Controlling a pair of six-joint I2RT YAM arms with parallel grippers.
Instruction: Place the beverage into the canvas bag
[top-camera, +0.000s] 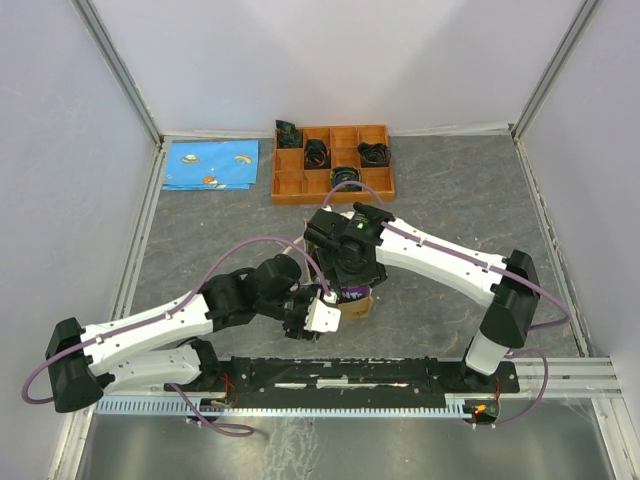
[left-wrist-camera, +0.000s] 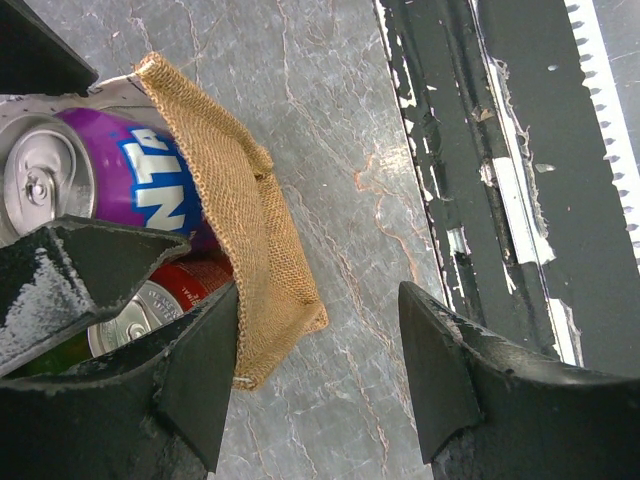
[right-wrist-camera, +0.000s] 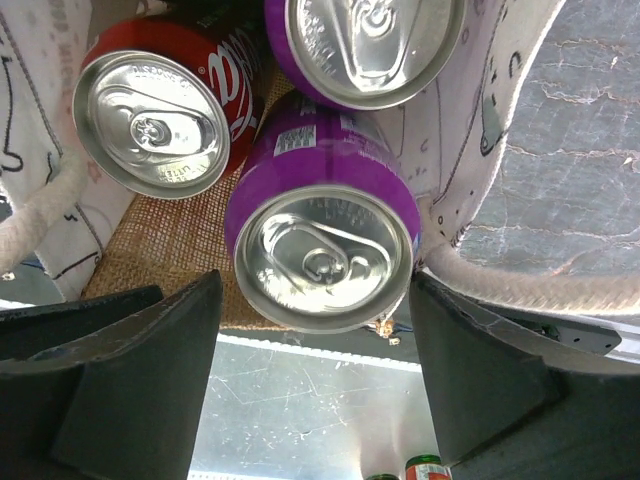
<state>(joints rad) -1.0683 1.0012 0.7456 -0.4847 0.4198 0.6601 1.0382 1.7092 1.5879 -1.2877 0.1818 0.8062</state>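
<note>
Black fingers of the right pincer (right-wrist-camera: 315, 283) fill the bottom of the right wrist view, spread wide to either side of a purple can (right-wrist-camera: 330, 170). A thin gap shows beside the can, so the pincer looks open and not gripping. That purple can stands upright inside the canvas bag (left-wrist-camera: 240, 200), lid up, next to a red can (right-wrist-camera: 150, 120) and a second purple can (right-wrist-camera: 365, 40). One cream rope handle (right-wrist-camera: 530, 285) curves past the right finger.

From the left wrist view, the left pincer (left-wrist-camera: 320, 290) is open too and holds nothing. Its one finger sits at the bag's burlap wall and the other hangs over bare grey desk (left-wrist-camera: 330, 100).

Seen from above, both pincers meet over the bag near the front middle of the desk. A wooden compartment tray (top-camera: 290, 185) and a blue cloth (top-camera: 210, 165) lie side by side, at the far edge.
</note>
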